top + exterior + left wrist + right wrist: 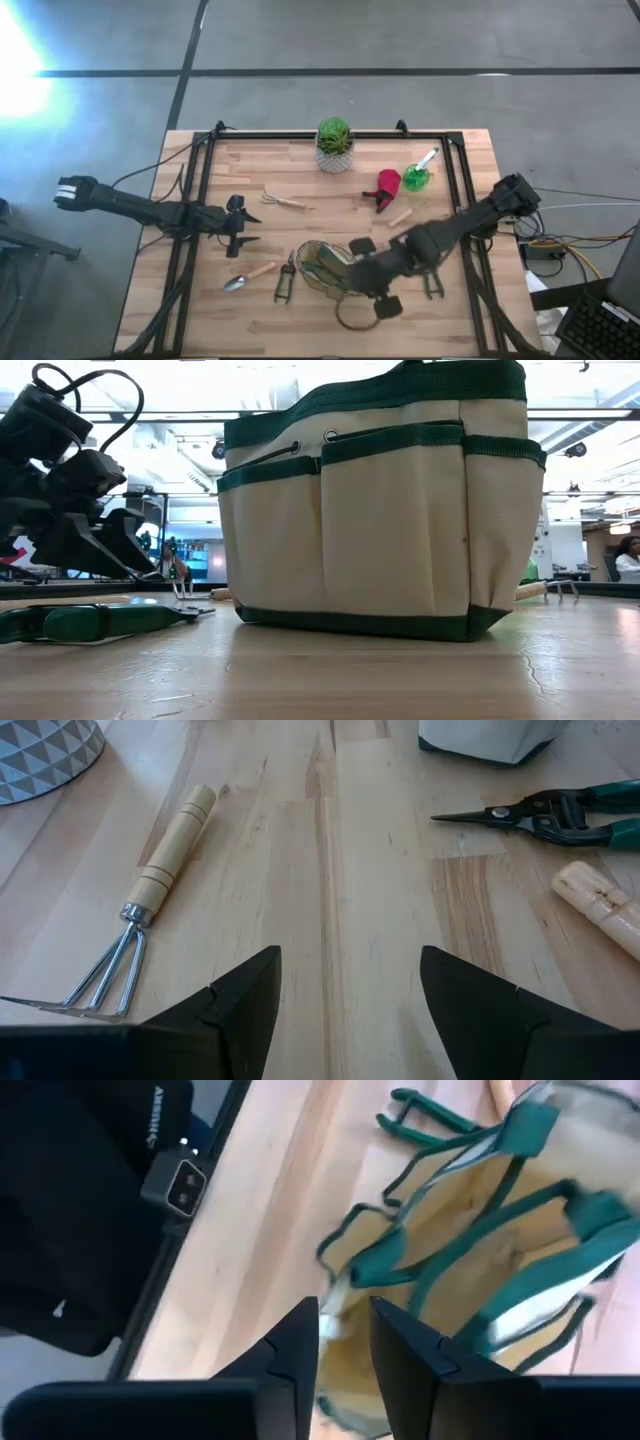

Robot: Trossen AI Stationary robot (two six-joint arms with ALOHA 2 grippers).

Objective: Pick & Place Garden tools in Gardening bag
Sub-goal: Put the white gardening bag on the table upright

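The gardening bag (pixel 325 268) is being seen near the front edge of the table (pixel 470 310). It is made of soft beige cloth with green trim, so it is likely to fold and slide when pushed; the stiff top edge is judged the best place to be held. The right gripper (pixel 345 1342) is being held at the bag's edge, fingers nearly together, and whether cloth is being pinched cannot be told. The rake (pixel 140 910), with a smooth wooden handle and thin metal prongs, is lying before the left gripper (pixel 350 1005), which is being kept partly open and empty. Hard dark shears (pixel 545 812) are lying nearby.
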